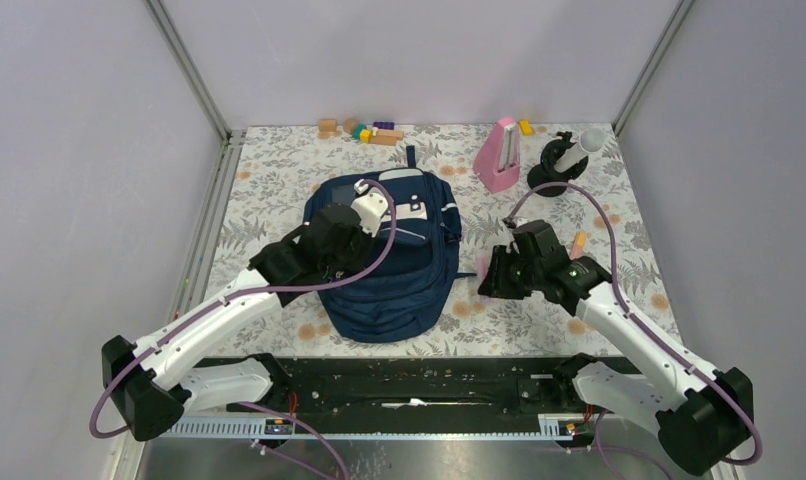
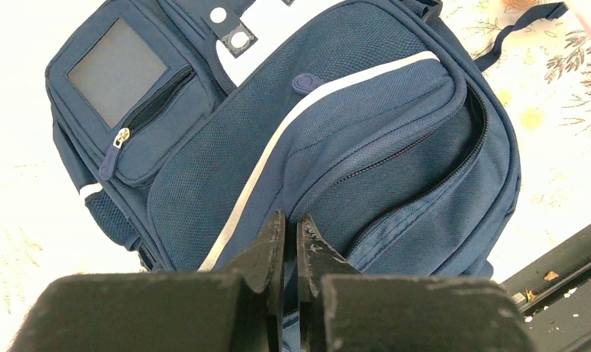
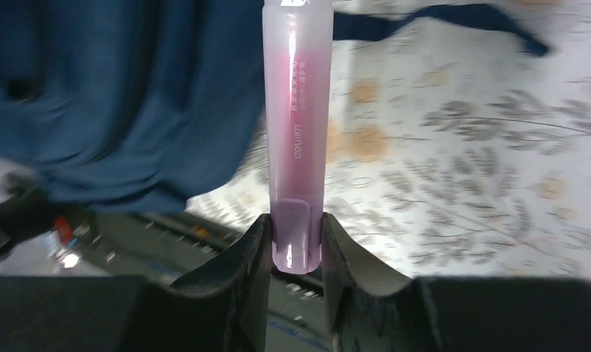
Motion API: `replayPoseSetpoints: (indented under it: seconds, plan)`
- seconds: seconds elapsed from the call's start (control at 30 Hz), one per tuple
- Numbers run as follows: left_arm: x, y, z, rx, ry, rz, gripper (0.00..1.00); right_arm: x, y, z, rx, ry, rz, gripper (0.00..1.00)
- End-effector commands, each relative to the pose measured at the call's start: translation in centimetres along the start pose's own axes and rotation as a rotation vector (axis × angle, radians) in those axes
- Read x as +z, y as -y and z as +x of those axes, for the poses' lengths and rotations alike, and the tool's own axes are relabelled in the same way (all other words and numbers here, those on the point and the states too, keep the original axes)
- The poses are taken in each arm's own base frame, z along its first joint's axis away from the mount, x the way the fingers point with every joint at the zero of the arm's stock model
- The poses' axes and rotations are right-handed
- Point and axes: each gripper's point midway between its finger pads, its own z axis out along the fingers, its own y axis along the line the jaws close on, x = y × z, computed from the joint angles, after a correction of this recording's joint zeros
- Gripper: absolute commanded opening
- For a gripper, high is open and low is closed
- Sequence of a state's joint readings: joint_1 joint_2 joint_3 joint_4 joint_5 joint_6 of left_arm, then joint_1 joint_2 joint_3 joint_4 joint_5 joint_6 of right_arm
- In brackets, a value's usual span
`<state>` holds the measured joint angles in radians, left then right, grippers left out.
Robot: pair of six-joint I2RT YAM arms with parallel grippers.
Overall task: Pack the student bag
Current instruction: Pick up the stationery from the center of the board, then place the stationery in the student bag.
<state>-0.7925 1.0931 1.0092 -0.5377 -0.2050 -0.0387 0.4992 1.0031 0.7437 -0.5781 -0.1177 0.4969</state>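
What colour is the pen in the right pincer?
The pen is pink; right wrist view shows it best.

Floral table (image 1: pixel 269 190), navy student bag (image 1: pixel 399 290), toy blocks (image 1: pixel 374 131), pink metronome (image 1: pixel 499 158), black stand (image 1: pixel 554 175)

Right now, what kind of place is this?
Probably a robot practice booth: plain walls box in a flowery table, two robot arms are bolted at its near edge, and a student bag and toy blocks lie out.

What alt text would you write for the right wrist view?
The right gripper clamps one end of a pink highlighter running out of the top of the picture. Behind it, blurred, are the navy student bag at left and a floral tablecloth at right.
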Motion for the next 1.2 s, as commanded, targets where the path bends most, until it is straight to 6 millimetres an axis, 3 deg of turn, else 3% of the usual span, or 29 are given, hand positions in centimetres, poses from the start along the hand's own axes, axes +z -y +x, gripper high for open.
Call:
replayPoseSetpoints:
  seconds: [0.0,0.27,0.47,0.57,0.7,0.87,1.17]
  plan:
    - [-1.2,-0.4,-4.7,-0.081,0.162,0.003,0.00,-3.0,-7.1,0.5,-0.020,-0.057,-0.274,0.00]
    - [-1.0,-0.1,-4.6,-0.090,0.156,0.022,0.00,-5.2,-17.0,3.2,-0.131,-0.191,-0.551,0.00]
    - [-1.0,0.3,-4.6,-0.099,0.154,0.041,0.00,-4.4,-22.0,2.3,-0.058,-0.183,-0.653,0.00]
    - [-1.0,1.1,-4.8,-0.105,0.166,0.091,0.00,-2.6,-22.7,0.3,0.048,-0.121,-0.601,0.00]
    - [-1.0,1.4,-4.7,-0.106,0.162,0.106,0.00,-0.1,-22.2,-2.9,0.196,0.036,-0.513,0.00]
    - [-0.9,1.9,-4.6,-0.106,0.161,0.131,0.00,1.0,-21.7,-6.7,0.309,0.234,-0.478,0.00]
    - [-1.1,2.0,-4.7,-0.106,0.167,0.136,0.00,4.1,-21.4,-9.4,0.407,0.394,-0.410,0.00]
